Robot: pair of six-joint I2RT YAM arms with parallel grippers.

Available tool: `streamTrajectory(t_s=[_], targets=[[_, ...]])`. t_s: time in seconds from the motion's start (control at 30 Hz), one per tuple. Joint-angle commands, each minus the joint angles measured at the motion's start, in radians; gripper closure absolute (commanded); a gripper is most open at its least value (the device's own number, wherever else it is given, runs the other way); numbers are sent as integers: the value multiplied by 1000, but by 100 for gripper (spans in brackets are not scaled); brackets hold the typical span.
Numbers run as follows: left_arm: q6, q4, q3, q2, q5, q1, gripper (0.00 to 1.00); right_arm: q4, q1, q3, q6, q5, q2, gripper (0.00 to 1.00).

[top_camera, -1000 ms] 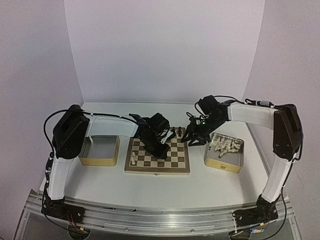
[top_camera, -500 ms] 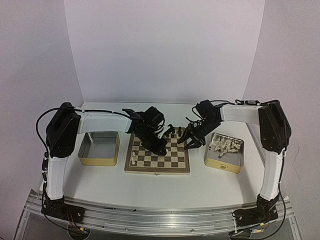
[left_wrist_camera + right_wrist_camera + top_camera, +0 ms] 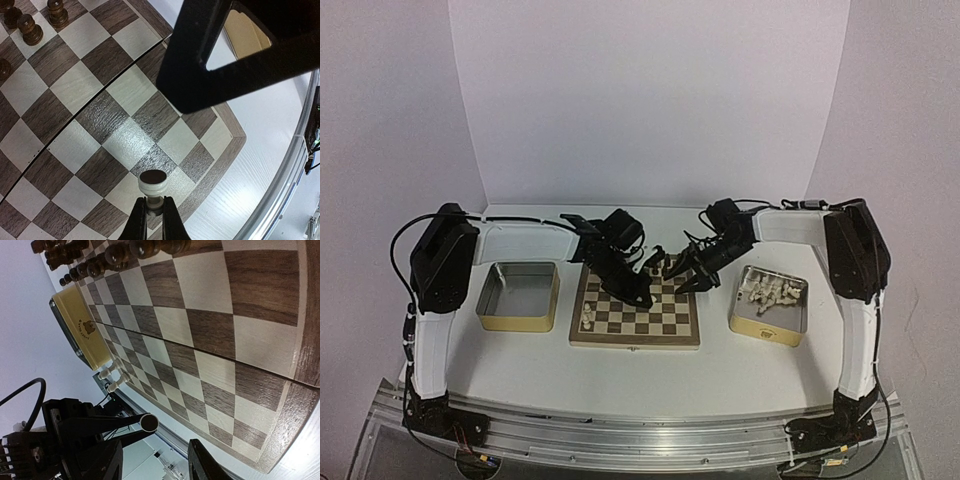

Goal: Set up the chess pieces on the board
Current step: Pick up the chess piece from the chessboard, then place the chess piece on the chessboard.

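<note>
- The left gripper [image 3: 153, 206] is pinching a small cream-white chess piece with a dark felt base [image 3: 152, 183]. It hangs above the square wooden chessboard with light and dark brown checks [image 3: 75, 125], over squares near the middle.
- The felt base faces the left wrist camera, so the piece looks tipped rather than upright. Let go like this, it would probably fall over and roll.
- The pinch is narrow and sits just below the base, so a jolt could twist the piece out.
- The right gripper [image 3: 160, 462] is spread with nothing between its fingers, and it hovers just beside the left one. If either arm swings, the fingers could knock together.
- The dark brown turned-wood pieces [image 3: 125, 252] along the far row are near both arms and could be toppled.
- The loose cream-white figures [image 3: 772, 291] lie in the rectangular metal tin with yellowish sides [image 3: 766, 331] on the right, so most of the setup remains.
</note>
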State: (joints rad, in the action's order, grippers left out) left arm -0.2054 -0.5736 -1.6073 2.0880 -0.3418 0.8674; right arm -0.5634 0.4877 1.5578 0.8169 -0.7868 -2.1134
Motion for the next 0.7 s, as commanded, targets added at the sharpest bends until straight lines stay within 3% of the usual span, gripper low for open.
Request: streamTrajectory(t_s=[0.0, 0.67], targets=[[-2, 30, -22, -78, -33, -16, 100, 25, 8, 23, -9, -97, -16, 56], [-14, 46, -56, -84, -87, -32, 100, 30, 52, 74, -28, -172, -73, 57]])
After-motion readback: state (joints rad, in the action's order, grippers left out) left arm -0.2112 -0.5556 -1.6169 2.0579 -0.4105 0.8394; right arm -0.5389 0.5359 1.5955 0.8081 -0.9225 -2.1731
